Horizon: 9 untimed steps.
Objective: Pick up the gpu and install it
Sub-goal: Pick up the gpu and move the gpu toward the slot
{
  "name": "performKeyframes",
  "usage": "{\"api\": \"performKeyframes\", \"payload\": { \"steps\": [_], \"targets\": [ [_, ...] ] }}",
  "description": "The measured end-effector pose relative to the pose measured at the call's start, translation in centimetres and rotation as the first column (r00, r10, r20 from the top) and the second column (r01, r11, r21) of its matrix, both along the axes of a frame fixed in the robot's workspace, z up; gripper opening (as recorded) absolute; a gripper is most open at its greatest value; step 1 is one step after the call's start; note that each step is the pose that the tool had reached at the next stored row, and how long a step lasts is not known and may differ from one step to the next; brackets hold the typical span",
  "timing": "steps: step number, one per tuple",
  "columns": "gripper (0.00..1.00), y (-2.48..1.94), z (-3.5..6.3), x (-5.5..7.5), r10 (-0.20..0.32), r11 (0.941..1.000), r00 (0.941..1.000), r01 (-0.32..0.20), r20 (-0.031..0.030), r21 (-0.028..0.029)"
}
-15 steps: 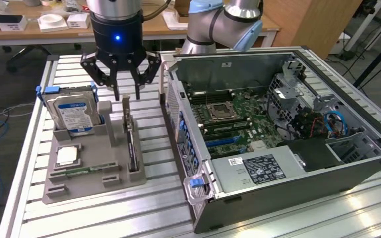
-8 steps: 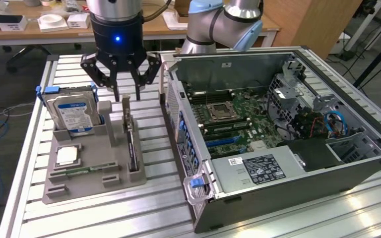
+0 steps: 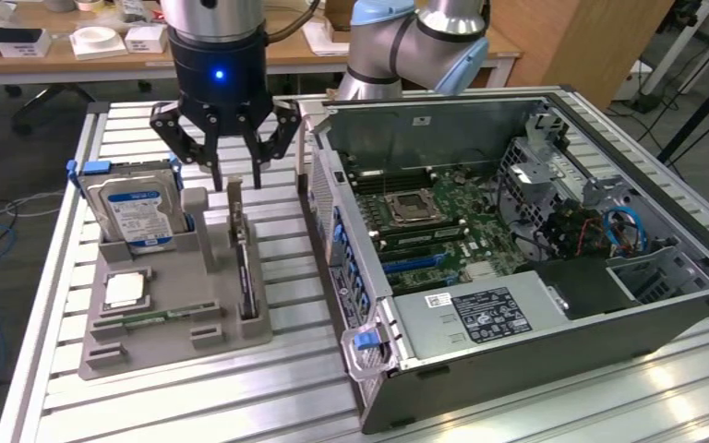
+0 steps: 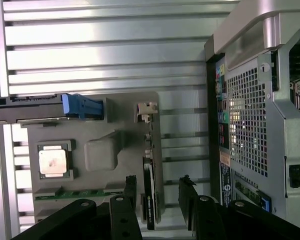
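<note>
The gripper (image 3: 236,181) hangs over the grey holder (image 3: 207,277) on the slatted table (image 3: 293,392), its jaws apart. The gpu (image 3: 246,268) stands on edge in a slot along the holder's side nearest the open computer case (image 3: 453,115), just below the fingertips. In the wrist view the gripper (image 4: 159,192) has one finger on each side of the gpu (image 4: 149,192), with a gap at either side. On the exterior view's left the holder also carries a hard drive (image 3: 139,212), a processor (image 3: 125,291) and a memory stick (image 3: 158,317).
</note>
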State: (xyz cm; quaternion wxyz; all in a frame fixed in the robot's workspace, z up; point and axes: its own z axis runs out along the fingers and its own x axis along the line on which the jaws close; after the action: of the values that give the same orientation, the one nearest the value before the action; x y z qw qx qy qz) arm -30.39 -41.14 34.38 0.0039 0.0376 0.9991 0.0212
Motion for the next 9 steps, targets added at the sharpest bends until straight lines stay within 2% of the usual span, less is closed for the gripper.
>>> {"api": "performKeyframes", "payload": {
  "steps": [9],
  "targets": [
    [0.47,-0.18,-0.13,0.00,0.000,1.0000,1.0000,0.000,0.0000,0.0000]
  ]
}}
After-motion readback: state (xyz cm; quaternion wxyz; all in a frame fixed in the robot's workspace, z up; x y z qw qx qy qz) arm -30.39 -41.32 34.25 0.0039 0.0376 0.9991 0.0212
